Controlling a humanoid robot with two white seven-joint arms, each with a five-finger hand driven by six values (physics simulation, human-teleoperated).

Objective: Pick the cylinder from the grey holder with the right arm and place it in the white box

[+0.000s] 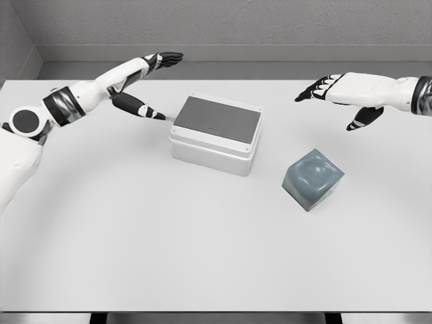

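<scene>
The white box point(217, 135) with a dark grey panel on top sits at the table's middle. To its right and nearer me stands the grey holder point(313, 178), a rounded blue-grey cube turned at an angle; no cylinder shows on it or anywhere. My right hand point(327, 94) hovers above and behind the holder, fingers stretched out flat toward the left, thumb hanging down, holding nothing. My left hand point(156, 84) is raised at the upper left beside the box's left end, fingers spread and empty.
The white table point(202, 256) runs wide toward me, its front edge near the bottom of the view. A grey wall rises behind the table's far edge.
</scene>
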